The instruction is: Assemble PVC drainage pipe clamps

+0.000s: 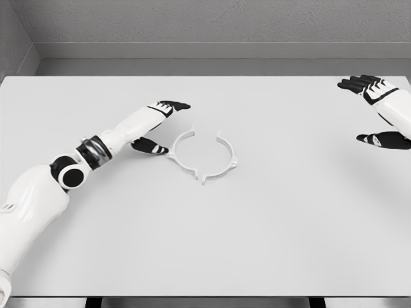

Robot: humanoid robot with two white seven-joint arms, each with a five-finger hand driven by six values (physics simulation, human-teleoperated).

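White table [257, 256] is filling most of the head view, near edge running along the bottom. Left arm is coming in from lower left, white upper segments, black elbow joint, forearm angling up and right across the tabletop. Left hand [156, 125] is sitting just left of the pipe clamp [204, 154], fingers spread and relaxed, gripping nothing; black thumb is pointing down-right, tip just beside the clamp's left rim, contact unclear, while the other black fingertips are reaching right above the ring. Pipe clamp is lying flat near table centre, a thin white ring with a gap at the top and small tabs sticking out at the gap ends, right side and bottom. Right hand [379, 109] is showing at the right edge, farther back, well apart from the clamp, fingers open and extended leftward, thumb lower and separate, holding nothing. Grey wall [205, 25] is standing behind the table's far edge.
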